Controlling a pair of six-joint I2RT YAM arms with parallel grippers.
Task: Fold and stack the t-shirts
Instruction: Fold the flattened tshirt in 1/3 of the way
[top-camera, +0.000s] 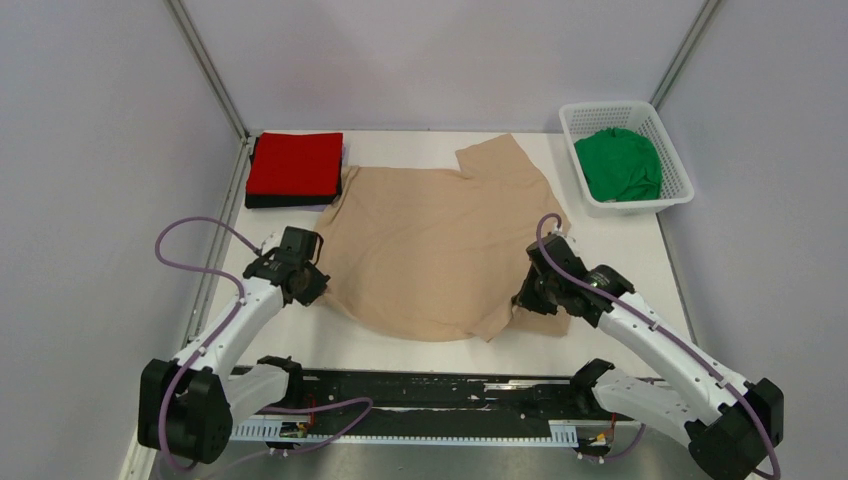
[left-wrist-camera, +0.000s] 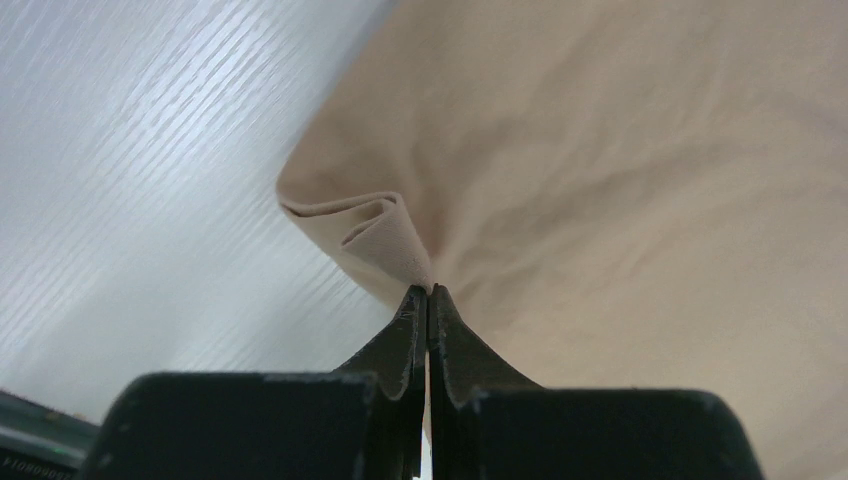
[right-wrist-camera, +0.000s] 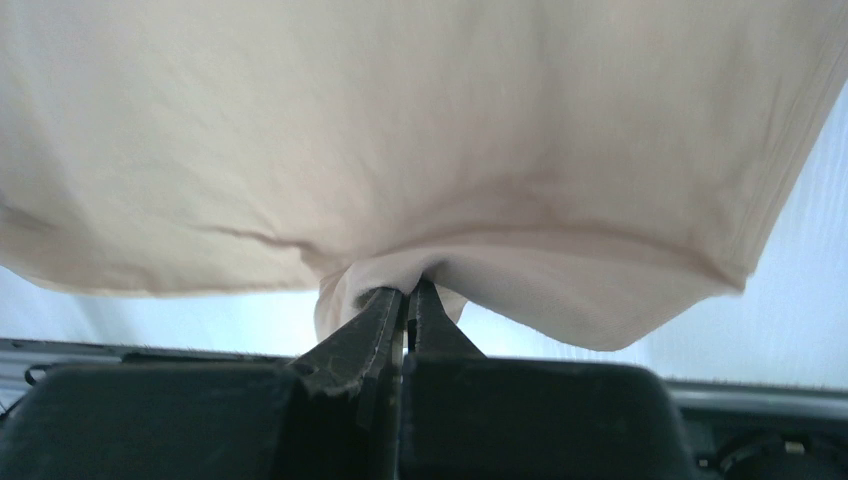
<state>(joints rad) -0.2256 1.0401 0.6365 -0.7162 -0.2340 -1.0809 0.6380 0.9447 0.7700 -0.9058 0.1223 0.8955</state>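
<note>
Overhead, a beige t-shirt lies spread across the middle of a white table, with one sleeve reaching toward the far edge. The left gripper sits at the shirt's near left edge. In the left wrist view its black fingers are pressed together, with a small curled fold of the beige cloth pinched at their tips. The right gripper sits at the near right edge, and the right wrist view shows its fingers clamped the same way on a bunched bit of cloth, which hangs in a wide sheet above them. At the far left corner a folded red t-shirt rests squarely on a folded black t-shirt, just beside the beige shirt. At the far right a white plastic lattice basket holds a crumpled green t-shirt. A strip of small print in the lower left corner of the left wrist view is small but legible. The tabletop shows a faint pale wood grain running in fine lines. Plain lilac-grey walls close in the left, far and right sides, with metal posts at the far corners. A black rail runs along the near edge between the arm bases, and purple cables loop along both arms.
</note>
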